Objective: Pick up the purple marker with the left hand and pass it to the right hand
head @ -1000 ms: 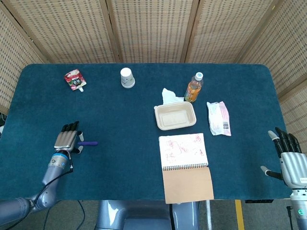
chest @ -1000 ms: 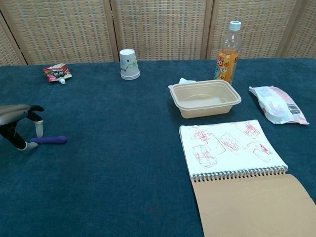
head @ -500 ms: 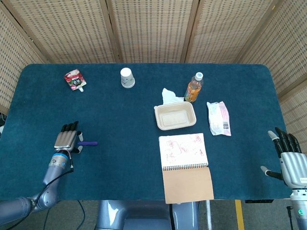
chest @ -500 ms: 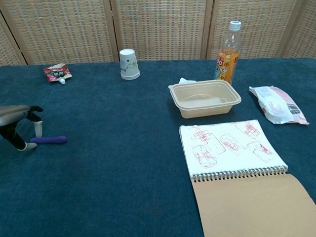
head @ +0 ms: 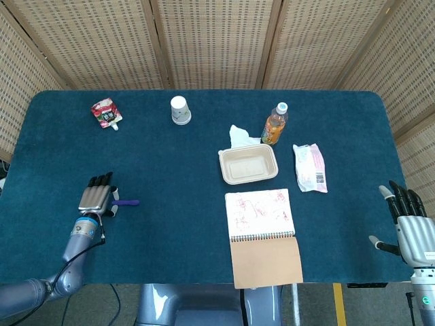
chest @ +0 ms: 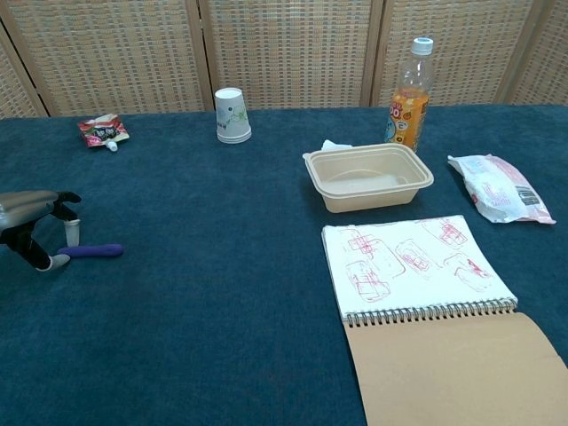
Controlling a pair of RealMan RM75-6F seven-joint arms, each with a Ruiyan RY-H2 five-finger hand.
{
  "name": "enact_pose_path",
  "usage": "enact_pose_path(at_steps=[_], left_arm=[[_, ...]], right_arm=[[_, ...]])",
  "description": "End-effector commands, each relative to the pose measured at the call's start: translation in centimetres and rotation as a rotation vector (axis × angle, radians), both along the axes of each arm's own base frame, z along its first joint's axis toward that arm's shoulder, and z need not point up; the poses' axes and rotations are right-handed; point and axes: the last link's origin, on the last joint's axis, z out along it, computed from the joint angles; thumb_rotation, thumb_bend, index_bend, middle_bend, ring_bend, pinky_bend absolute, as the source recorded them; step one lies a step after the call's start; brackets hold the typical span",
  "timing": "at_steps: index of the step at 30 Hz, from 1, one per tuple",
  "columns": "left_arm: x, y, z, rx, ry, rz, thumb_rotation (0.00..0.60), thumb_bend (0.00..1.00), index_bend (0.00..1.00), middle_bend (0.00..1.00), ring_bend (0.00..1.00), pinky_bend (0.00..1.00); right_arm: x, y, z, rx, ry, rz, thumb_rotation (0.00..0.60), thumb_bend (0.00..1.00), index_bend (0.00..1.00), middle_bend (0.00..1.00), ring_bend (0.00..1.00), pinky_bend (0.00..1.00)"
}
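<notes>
Left hand (chest: 35,226) hovering at marker (chest: 89,251) near surface's (head: 170,156) left edge, fingertips at marker's left end, firm grasp not showing. Right hand (head: 411,227) lying released, fingers apart, at right edge; only head view showing it. Cup (head: 179,109), pouch (head: 105,113) sitting well beyond; notebook (head: 262,217), tray (head: 248,164) sitting between hands.

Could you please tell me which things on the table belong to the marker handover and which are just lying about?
For the job:
marker
left hand, fingers at the marker's end
right hand, off to the side

Lying about:
notebook
tray
bottle
cup
red pouch
white packet
tissue
</notes>
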Motion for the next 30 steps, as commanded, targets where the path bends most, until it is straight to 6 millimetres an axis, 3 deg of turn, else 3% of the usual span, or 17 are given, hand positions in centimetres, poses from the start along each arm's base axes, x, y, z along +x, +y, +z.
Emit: enact_pose_path(at_steps=[1,21,30], left_arm=[[0.01,0.01,-0.02,0.0,0.001,0.0,0.6,0.41,0.52,0.0,0.0,0.0],[0.23,-0.06,0.24,0.018,0.016,-0.013,0.6,0.42,0.63,0.0,0.0,0.0],[0.28,-0.18,0.48,0.027,0.008,-0.014,0.6,0.52,0.64,0.0,0.0,0.0]], right_arm=[[0.01,-0.01,0.0,0.001,-0.002,0.0,0.6,0.0,0.0,0.0,0.0,0.0],[0.01,-0.03,-0.05,0.003,0.0,0.0,0.6,0.0,0.0,0.0,0.0,0.0],[-0.02,-0.05,-0.09,0.004,0.002,-0.002,0.6,0.0,0.0,0.0,0.0,0.0]])
